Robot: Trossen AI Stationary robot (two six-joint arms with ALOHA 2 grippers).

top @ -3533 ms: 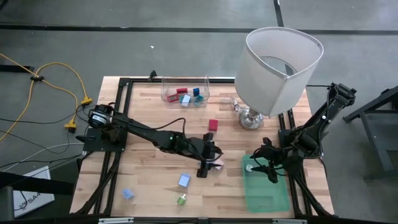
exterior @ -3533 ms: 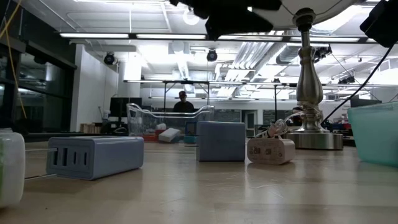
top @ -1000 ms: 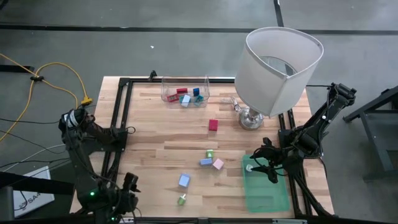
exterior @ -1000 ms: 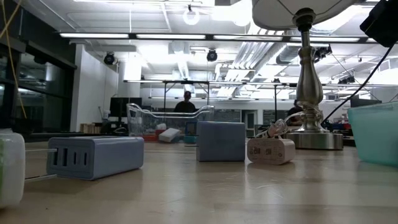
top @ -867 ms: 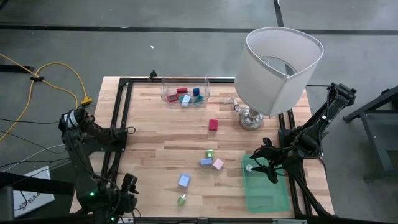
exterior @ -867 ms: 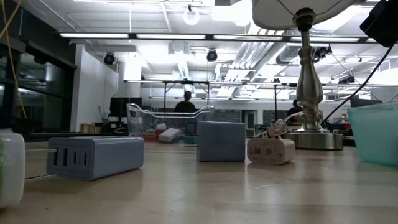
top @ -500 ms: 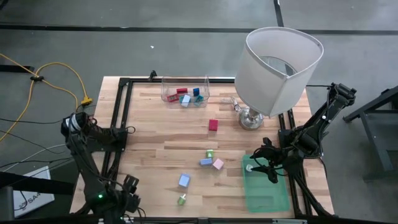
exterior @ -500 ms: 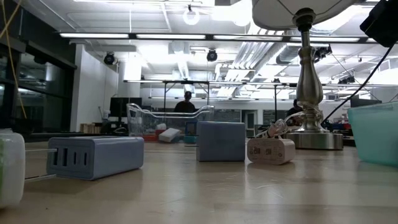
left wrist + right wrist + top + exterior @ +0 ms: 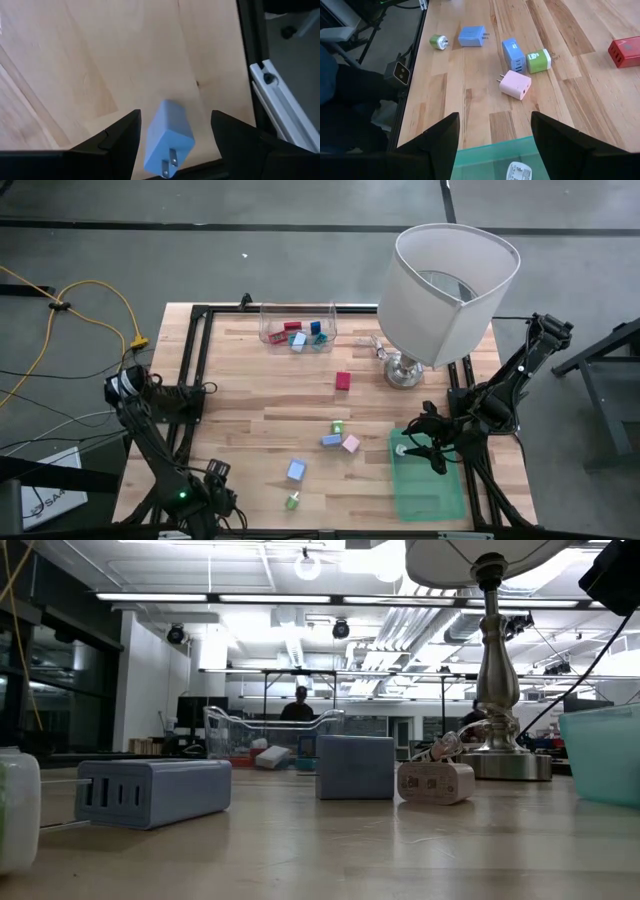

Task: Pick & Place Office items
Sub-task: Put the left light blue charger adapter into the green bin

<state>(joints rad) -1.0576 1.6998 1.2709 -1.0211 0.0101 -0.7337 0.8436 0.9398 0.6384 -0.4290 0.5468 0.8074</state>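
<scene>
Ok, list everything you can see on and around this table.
lamp: one, white, back right
clear bin: one, back centre, holds red and blue pieces
red charger: one, mid-table
green-white, blue and pink chargers: three, clustered beside the tray
light blue charger: one, front centre
green plug: one, front edge
teal tray: one, front right, holds a white piece
left gripper: open, over another light blue charger
right gripper: open, above the tray

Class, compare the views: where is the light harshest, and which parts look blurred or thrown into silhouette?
Low view: bright ceiling lights glare behind, so the lamp stands partly in silhouette, and the nearest green-white charger at the edge is blurred. Left wrist view: the light-blue charger is soft, the wooden table washed pale. High view: even light.
</scene>
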